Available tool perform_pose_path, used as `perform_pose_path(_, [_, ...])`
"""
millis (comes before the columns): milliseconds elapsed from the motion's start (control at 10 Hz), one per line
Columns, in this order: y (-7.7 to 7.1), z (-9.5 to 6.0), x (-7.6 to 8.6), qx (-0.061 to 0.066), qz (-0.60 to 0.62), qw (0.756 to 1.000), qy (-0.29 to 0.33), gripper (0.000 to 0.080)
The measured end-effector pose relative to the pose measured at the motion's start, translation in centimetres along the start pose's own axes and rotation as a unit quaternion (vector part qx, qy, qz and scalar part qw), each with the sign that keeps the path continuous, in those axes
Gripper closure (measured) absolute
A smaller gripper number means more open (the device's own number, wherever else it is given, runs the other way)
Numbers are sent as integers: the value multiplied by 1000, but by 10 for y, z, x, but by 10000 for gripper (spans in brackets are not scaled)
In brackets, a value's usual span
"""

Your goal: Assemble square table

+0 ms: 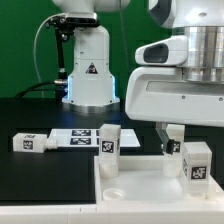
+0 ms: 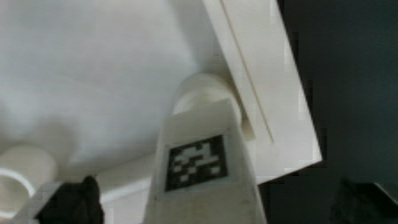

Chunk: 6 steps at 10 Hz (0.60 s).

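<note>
Though its fingertips are cropped, the gripper holds them apart astride a tagged leg.

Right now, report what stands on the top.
Three tagged legs stand upright on the top; a socket lies open. Each leg covers whatever is beneath its foot.

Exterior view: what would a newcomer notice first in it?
The gripper hangs open over the right side of the square table top, which fills the foreground. Two tagged legs stand upright on the top near it, a third leg stands by the top's far edge, and a fourth leg lies on the dark table at the exterior view's left.
</note>
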State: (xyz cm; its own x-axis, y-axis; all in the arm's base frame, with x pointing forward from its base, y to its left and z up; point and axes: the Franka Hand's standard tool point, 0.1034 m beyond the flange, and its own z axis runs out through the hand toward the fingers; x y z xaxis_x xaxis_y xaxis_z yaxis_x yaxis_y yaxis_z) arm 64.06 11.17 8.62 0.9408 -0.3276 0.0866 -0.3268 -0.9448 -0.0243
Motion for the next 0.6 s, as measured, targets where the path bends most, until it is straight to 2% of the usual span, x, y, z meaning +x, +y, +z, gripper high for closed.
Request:
perform_pose_path(100, [0,0,0,1,27,1000,0,254])
perform_pose_path(200, [0,0,0,0,26,1000,0,254])
perform_pose_path(300, [0,0,0,1,35,999,-1,437])
perform_pose_path(400, [0,0,-1,1,70,998,-2,514])
perform_pose_path(600, [-1,1,-2,-1,158,987,-2,514])
